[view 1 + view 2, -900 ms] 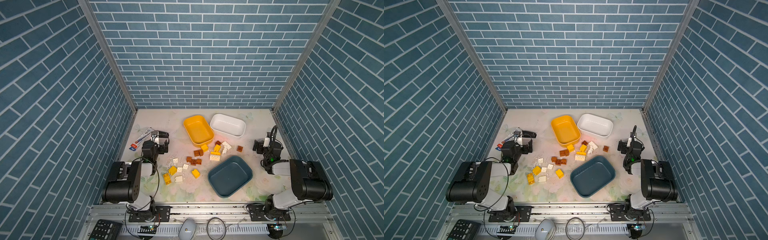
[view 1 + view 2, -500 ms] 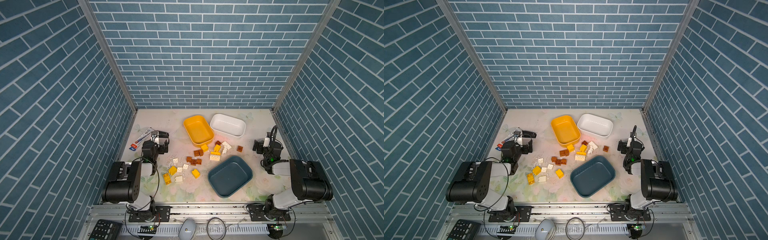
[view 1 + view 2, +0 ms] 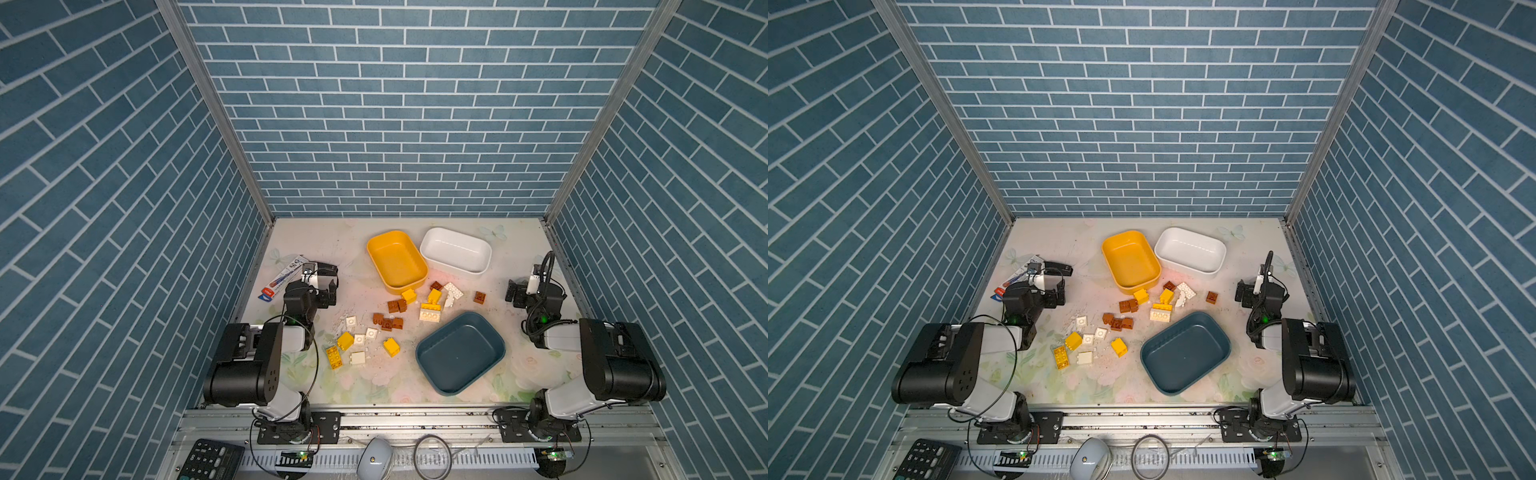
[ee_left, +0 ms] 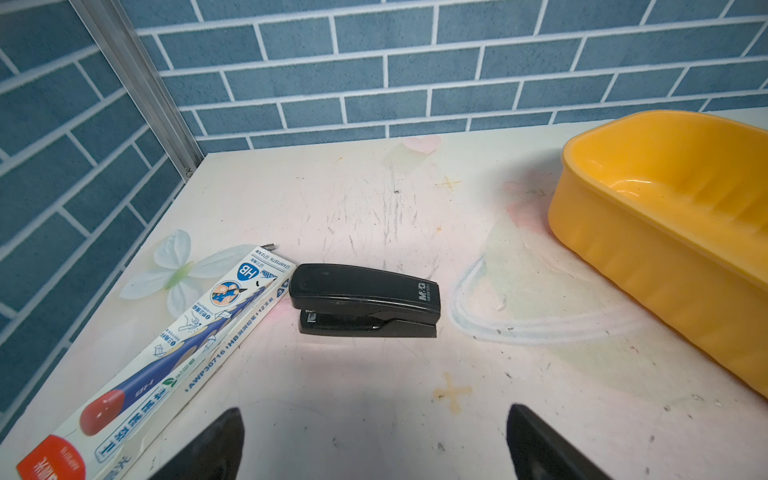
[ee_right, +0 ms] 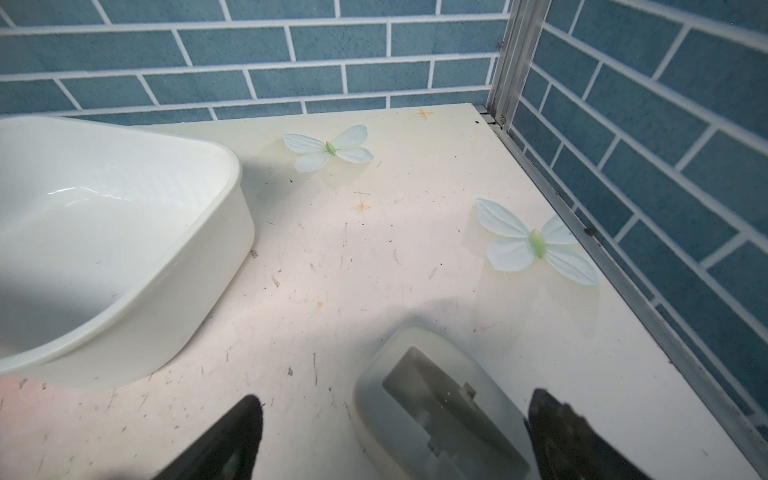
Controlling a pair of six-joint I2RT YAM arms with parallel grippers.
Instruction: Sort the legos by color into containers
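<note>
Studded yellow, white and brown legos (image 3: 387,323) lie scattered mid-table. The yellow tub (image 3: 397,259) and white tub (image 3: 455,254) sit near the far edge, and the teal tub (image 3: 459,353) lies diagonally nearer the front edge. The floral table (image 3: 332,245) is scuffed, with blue brick walls (image 3: 395,124) around it. The left hand (image 4: 374,415) and right hand (image 5: 397,399) gape wide, holding nothing.

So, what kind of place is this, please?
Likely a robot lab work cell. Blue brick-print walls box in a small table; the left arm and right arm are mounted on a metal rail at its front edge.
</note>
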